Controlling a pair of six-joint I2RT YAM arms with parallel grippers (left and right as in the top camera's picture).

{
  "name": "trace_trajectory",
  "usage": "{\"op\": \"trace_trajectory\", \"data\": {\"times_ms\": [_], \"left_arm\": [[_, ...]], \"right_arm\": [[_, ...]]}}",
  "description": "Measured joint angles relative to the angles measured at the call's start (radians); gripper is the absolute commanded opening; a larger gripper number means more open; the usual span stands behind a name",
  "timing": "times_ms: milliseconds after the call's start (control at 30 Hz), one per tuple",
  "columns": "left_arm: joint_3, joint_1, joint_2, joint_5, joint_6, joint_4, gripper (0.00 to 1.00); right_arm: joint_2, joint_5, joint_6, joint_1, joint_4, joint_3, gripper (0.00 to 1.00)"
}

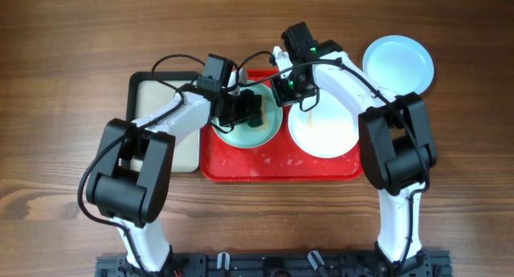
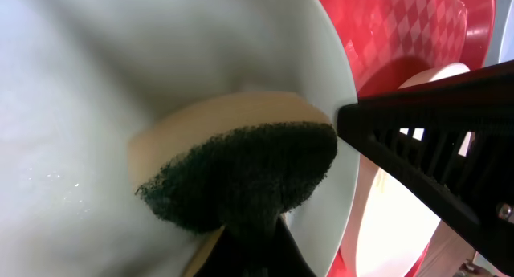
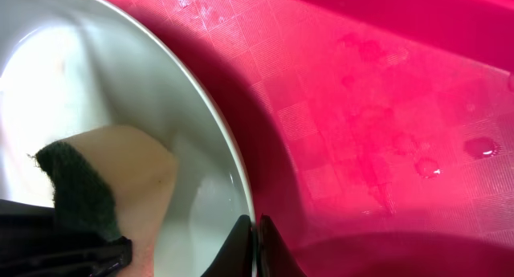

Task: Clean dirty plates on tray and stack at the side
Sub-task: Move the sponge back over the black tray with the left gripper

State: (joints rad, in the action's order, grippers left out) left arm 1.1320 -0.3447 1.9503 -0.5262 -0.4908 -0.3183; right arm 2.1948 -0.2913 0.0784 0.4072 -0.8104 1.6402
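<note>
Aqua plate (image 1: 257,134) lies in the left half of the red tray (image 1: 273,166), centre of overhead frame. White plate (image 1: 321,132) is beside it on the tray's right half. Second aqua plate (image 1: 399,64) is off the tray on the tabletop (image 1: 64,52), upper right of frame.

Left fingers (image 2: 257,249) closed on a sponge (image 2: 241,169) with a dark scouring face and tan foam, pressed into the aqua plate's bowl close to its rim. Right fingers (image 3: 239,249) closed on that plate's rim, lower centre of the right wrist view, pinning it.

Handling, judged:
- Plate is rigid, glossy and probably light. Ceramic or plastic, cannot tell.
- Likely slippery: droplets show on the tray floor.
- The shallow wall gives nothing to wrap, so the thin upturned rim is the only hold, pinched edge-on.
- It could skate on the wet tray under scrubbing unless pinned, and may chip if dropped onto a stack.
- Sponge is soft and compresses; grip it mid-body, scouring face down
</note>
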Motion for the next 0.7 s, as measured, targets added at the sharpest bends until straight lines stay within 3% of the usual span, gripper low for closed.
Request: {"op": "trace_trajectory", "data": {"times_ms": [200,400,500,567,633,700], "left_arm": [[0.000,0.043,-0.134,-0.004,0.011,-0.024,0.04],[0.001,0.176,-0.350,0.082,0.022,-0.230,0.04],[0.001,0.267,-0.353,0.130,0.031,-0.309,0.04],[0.001,0.338,-0.354,0.148,0.061,-0.340,0.04],[0.001,0.386,-0.354,0.160,0.103,-0.367,0.04],[0.001,0.414,-0.354,0.168,0.150,-0.386,0.04]], "right_arm": [[0.000,0.000,0.000,0.000,0.000,0.000,0.05],[0.000,-0.004,0.000,0.002,0.000,0.000,0.07],[0.000,-0.004,0.004,0.003,0.001,0.000,0.14],[0.000,-0.004,0.005,0.003,0.002,0.000,0.28],[0.000,-0.005,0.008,0.003,0.003,0.000,0.34],[0.000,-0.005,0.007,0.003,0.003,0.000,0.36]]}}
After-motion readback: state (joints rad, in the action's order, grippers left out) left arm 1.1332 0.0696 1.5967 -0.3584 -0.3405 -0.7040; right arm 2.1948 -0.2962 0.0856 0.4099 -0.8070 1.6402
